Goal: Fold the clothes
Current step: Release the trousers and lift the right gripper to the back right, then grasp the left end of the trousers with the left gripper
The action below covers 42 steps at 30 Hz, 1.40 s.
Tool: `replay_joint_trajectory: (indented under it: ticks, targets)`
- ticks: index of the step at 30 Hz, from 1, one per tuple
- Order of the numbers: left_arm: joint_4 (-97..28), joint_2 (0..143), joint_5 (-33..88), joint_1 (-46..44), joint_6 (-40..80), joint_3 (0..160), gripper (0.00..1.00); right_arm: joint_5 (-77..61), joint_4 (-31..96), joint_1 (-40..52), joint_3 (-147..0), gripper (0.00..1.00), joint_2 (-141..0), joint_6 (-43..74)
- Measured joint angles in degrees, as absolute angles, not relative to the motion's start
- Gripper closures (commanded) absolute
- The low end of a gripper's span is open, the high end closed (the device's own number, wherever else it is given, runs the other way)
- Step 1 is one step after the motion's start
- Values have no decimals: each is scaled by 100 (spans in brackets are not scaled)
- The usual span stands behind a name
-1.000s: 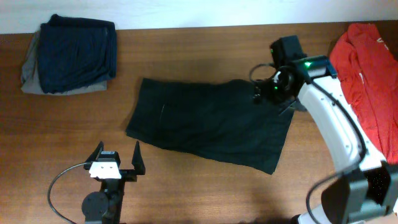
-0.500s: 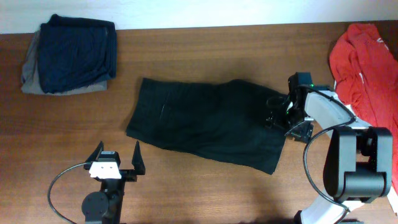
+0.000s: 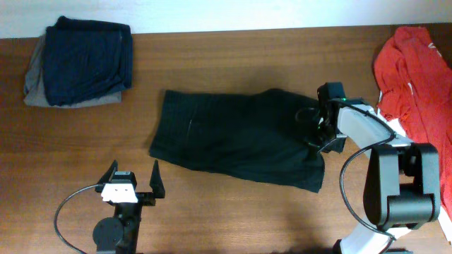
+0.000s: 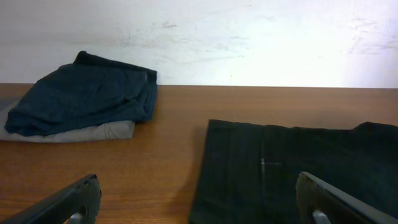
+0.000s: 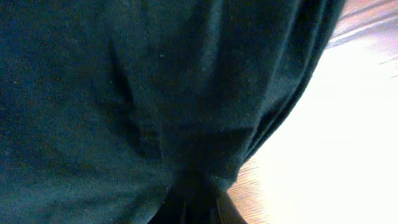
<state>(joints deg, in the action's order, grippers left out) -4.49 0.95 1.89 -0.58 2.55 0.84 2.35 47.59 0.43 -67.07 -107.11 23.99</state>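
The black shorts lie spread flat on the middle of the wooden surface, their long side running left to right and tilted a little.

At the shorts' right edge we see the right gripper low on the cloth. In the right wrist view dark fabric fills nearly the whole frame. It gathers into creases that run down to a pinch at the bottom centre, where the right gripper is closed on a fold of the shorts. Its fingers are mostly hidden by the cloth, and a strip of wood shows to the right of the fold.

In front of the shorts' left end, clear of the cloth, the left gripper sits with its jaws spread wide and nothing between them. In its own view the two fingers frame the shorts' left edge, with nothing in between to block it.

Behind and well left of the shorts, a folded pile rests by the wall, dark blue cloth on top of grey. Well right of the shorts, past the right arm, a red garment lies crumpled at the surface's edge. Neither touches the shorts.
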Motion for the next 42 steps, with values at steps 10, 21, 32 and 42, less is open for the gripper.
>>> replay_joint_trajectory:
  ticks: [10, 21, 32, 42]
  targets:
    - [-449, 95, 187, -58, 255, 84, 1, 172, 6604, 38, -9625, 2, -10794, 2123]
    - [-449, 95, 189, -58, 255, 84, 1, 158, 6128, -360, -9682, 2, -10792, 1647]
    - [757, 97, 2768, -64, 602, 259, 1, 220, 6125, -395, -9682, 2, -10792, 1645]
    - [-2497, 4399, 1741, -64, 484, 4633, 1, 257, 6132, -395, -9686, 2, -10792, 1640]
